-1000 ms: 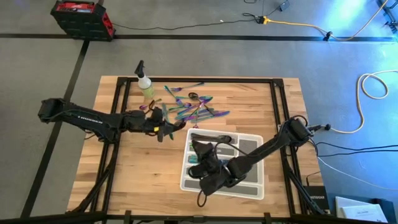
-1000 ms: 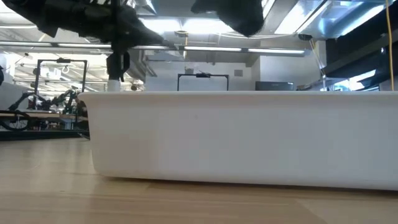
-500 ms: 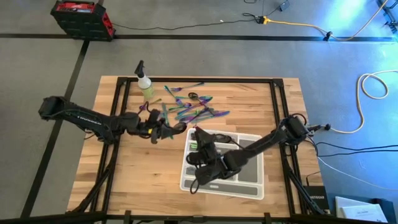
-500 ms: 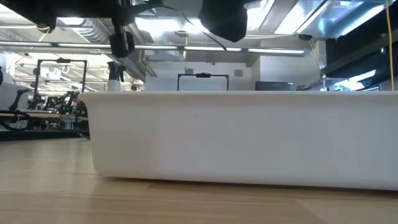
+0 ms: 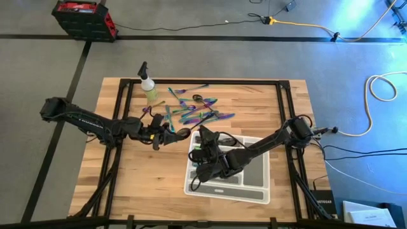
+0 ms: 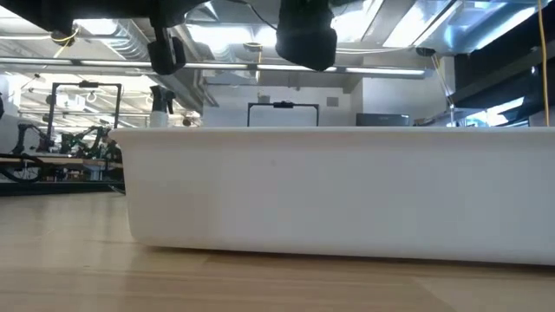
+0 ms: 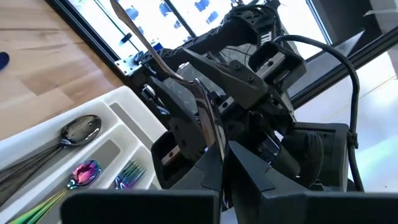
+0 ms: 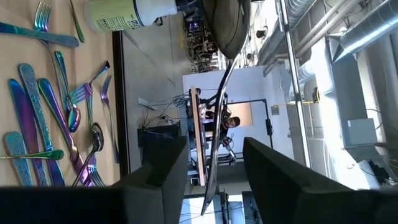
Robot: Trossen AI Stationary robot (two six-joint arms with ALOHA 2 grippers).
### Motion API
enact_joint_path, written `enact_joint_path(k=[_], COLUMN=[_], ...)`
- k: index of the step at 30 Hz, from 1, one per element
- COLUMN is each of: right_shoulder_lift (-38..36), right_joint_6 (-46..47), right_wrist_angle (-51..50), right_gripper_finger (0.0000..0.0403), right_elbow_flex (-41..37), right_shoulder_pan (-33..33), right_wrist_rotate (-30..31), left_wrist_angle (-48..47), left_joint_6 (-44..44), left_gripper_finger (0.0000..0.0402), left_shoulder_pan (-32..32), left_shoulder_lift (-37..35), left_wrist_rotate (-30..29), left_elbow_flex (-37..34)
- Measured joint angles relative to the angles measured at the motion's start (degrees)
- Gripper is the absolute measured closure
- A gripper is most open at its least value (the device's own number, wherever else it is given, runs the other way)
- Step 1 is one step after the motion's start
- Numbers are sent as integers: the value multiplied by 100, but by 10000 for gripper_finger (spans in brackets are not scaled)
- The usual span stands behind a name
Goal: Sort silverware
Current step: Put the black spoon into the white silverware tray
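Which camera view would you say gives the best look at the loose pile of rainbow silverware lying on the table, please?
The high view: the whole silverware pile shows from above, beside the spray bottle. The right wrist view catches only some of its forks and spoons, close up. The low view hides it behind the tray wall, and the left wrist view shows mostly pieces already in the tray.

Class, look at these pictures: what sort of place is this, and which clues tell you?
Probably a robotics lab or workshop: a framed wooden table on concrete floor, loose cables around it, and exposed ceiling ducts.

Grey floor (image 5: 210, 51) with black tape lines, a red case (image 5: 82, 18) and loose cables.
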Motion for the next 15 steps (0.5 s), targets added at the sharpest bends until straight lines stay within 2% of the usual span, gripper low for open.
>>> enact_joint_path(k=[9, 15], right_shoulder_lift=[0, 0], right_joint_6=[127, 125], right_wrist_angle=[-103, -105], right_gripper_finger=[312, 319], right_elbow_flex=[-2, -2], right_shoulder_pan=[-178, -269], right_wrist_rotate=[-292, -293], left_wrist_angle=[6, -1], left_joint_6=[35, 49], left_gripper_finger=[401, 401], left_shoulder_pan=[-2, -2], left_shoulder_lift=[0, 0], left_wrist_rotate=[0, 45], left_elbow_flex=[0, 0])
